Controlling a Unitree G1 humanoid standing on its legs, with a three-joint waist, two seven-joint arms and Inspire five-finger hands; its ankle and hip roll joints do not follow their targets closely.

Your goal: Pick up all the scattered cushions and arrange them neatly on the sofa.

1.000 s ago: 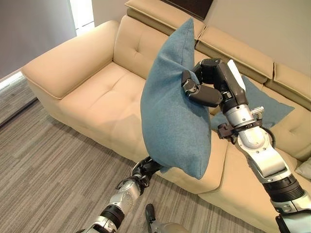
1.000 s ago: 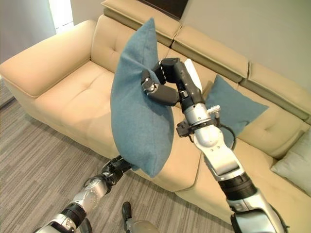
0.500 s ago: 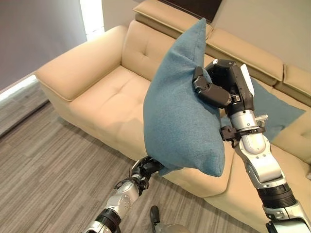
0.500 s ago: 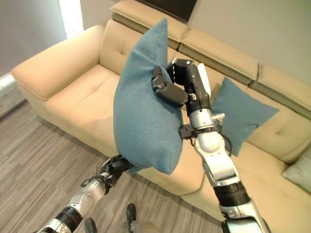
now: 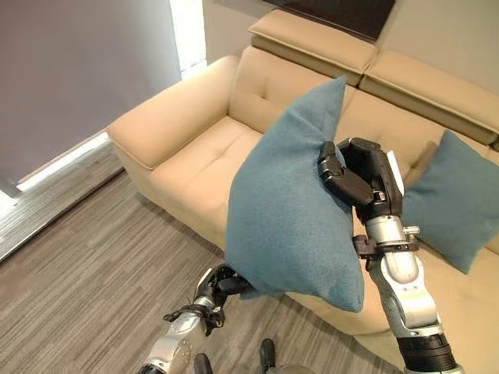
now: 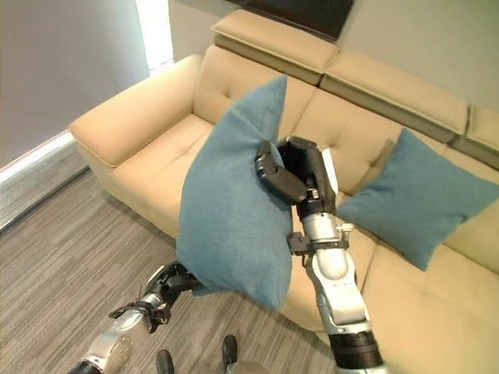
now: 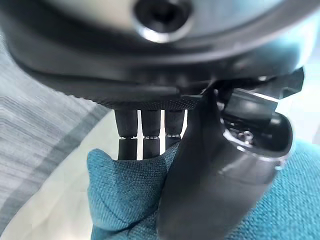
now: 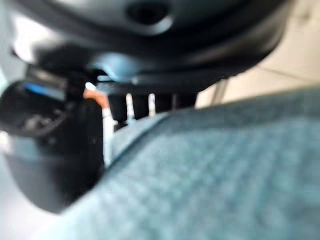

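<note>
A large teal cushion (image 5: pixel 292 210) hangs upright in the air in front of the beige sofa (image 5: pixel 195 156). My right hand (image 5: pixel 351 173) is curled round its upper right edge. My left hand (image 5: pixel 221 284) pinches the cushion's bottom left corner (image 7: pixel 125 200) between thumb and fingers, low over the floor. A second teal cushion (image 5: pixel 452 199) leans against the sofa's backrest on the right.
Grey striped carpet (image 5: pixel 86 265) lies in front of the sofa. The sofa's wide left armrest (image 5: pixel 168 117) and its left seat (image 5: pixel 207 160) are bare. A grey wall with a bright window strip (image 5: pixel 187 35) stands to the left.
The camera has swung, shifting the whole scene to the right. Both hands keep their hold on the cushion, which stays at about the same height before the sofa.
</note>
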